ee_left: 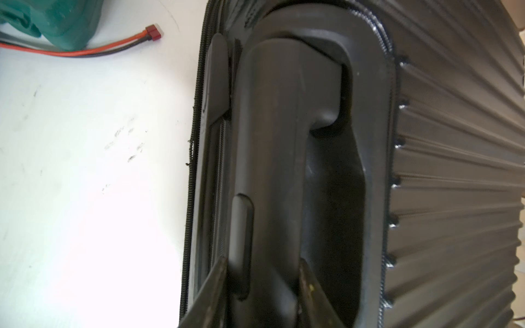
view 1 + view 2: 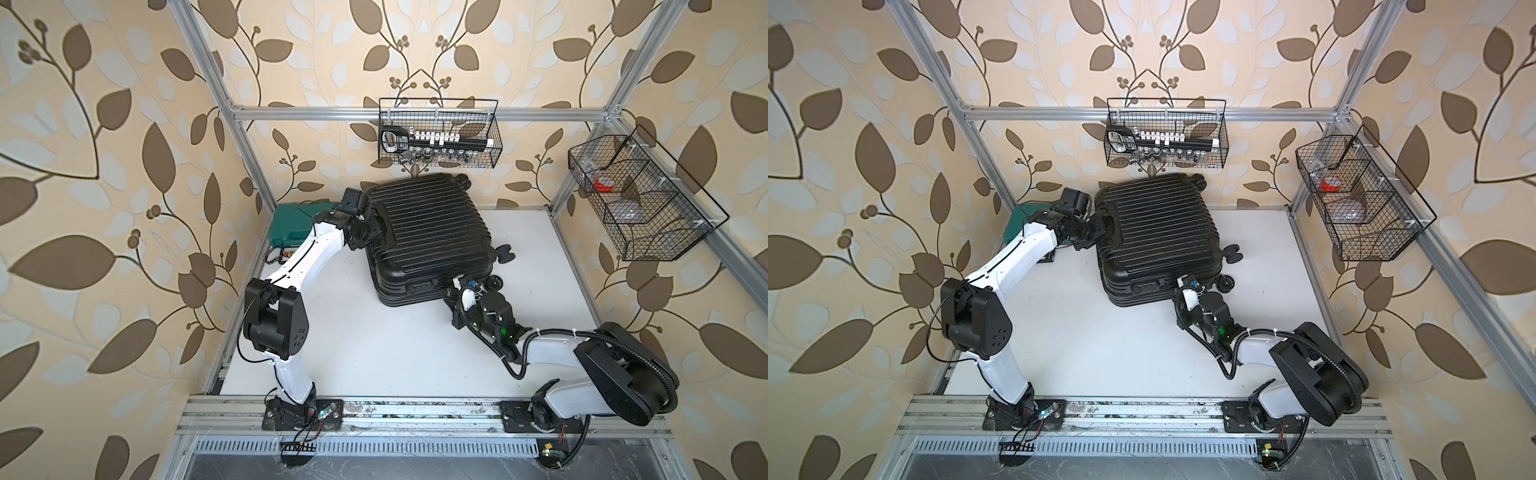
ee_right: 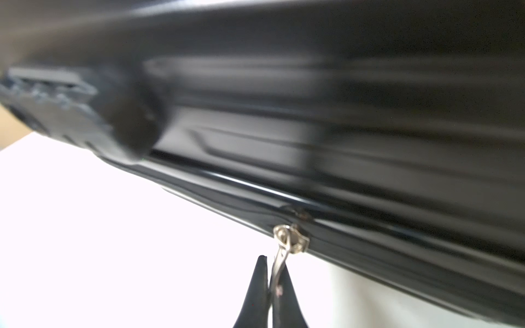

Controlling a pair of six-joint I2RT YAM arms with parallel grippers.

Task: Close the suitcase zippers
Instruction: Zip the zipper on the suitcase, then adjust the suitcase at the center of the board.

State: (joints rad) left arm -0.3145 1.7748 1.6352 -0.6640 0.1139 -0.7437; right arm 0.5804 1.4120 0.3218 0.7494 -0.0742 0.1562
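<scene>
The black ribbed suitcase (image 2: 432,232) lies flat on the white counter (image 2: 365,357), shells together. The left fingers (image 1: 211,286) clamp its handle (image 1: 272,142), one on each side of the bar. Just outside them the zipper track (image 1: 193,170) runs along the shell's edge. Farther out on the counter are a teal case (image 1: 56,20) and a red-and-black cable (image 1: 99,51). The right fingers (image 3: 257,286) are pressed together on the silver zipper pull (image 3: 279,264), with its slider (image 3: 295,238) just past their tips on the seam.
</scene>
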